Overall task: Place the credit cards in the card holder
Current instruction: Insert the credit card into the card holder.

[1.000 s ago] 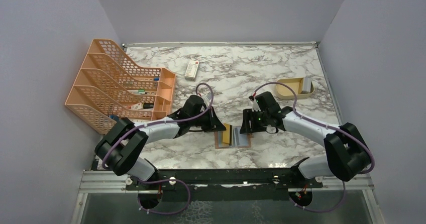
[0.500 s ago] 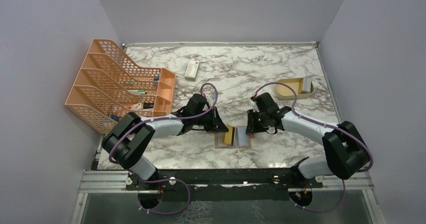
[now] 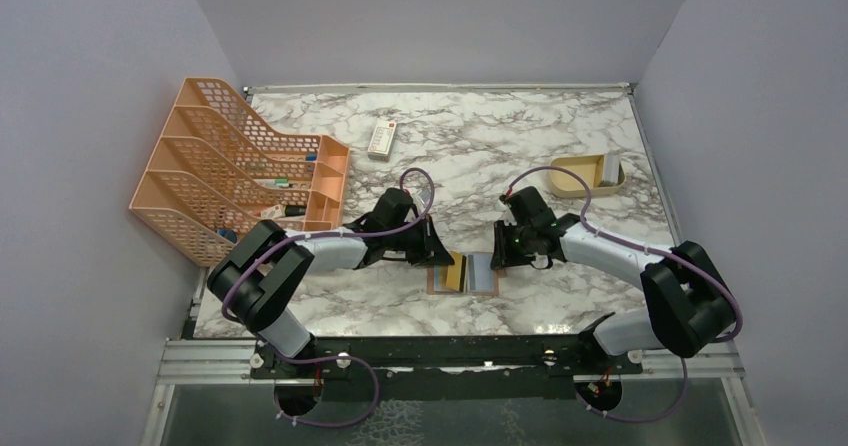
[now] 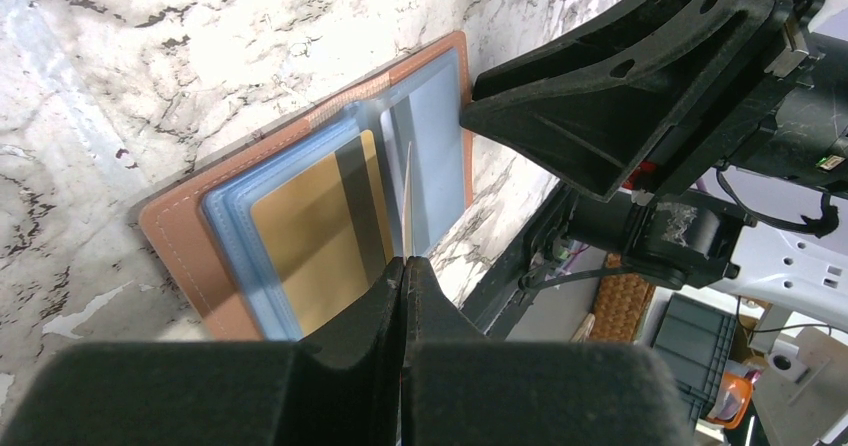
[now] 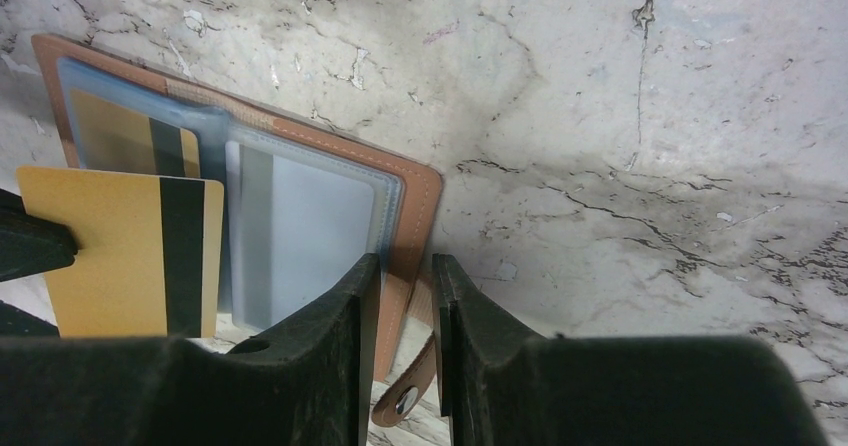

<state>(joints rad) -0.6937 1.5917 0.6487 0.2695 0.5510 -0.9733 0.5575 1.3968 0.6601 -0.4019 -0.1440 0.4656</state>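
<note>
The left gripper (image 4: 405, 263) is pressed together on a gold card (image 5: 112, 256). It holds the card up on its edge over the left half of the open card holder (image 5: 412, 194). The right gripper (image 5: 405, 266) sits at the holder's right edge with the clasp tab (image 5: 408, 398) between its close fingers. I cannot tell if it squeezes. The holder lies flat by the middle of the counter's (image 3: 520, 136) near edge, long side along it. A second gold card (image 4: 305, 246) sits in a slot. The orange rack (image 3: 230, 166), white remote (image 3: 382, 138) and tan box (image 3: 583, 176) are well apart.

Card holder (image 3: 482, 276) tightly flanked by left tool (image 3: 445, 258), right tool (image 3: 497, 262), seemingly.
</note>
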